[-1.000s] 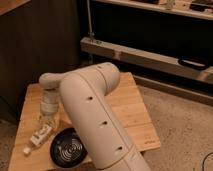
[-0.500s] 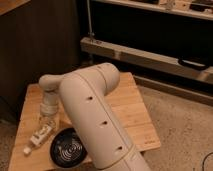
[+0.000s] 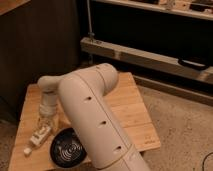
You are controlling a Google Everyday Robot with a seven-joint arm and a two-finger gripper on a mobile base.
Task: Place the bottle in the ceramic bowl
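Jaws apart or clamped: cannot tell. Gripper (image 3: 46, 121) low at bottle (image 3: 40, 135), beside ceramic bowl (image 3: 64, 148); likely the grasping step. Next: lift, carry over bowl.

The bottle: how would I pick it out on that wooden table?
Find the wooden table, then the black ceramic bowl at its near edge. Toward the picture's left of the bowl, right by the gripper, lies the bottle: small, slim and white, unlike the round dark bowl.
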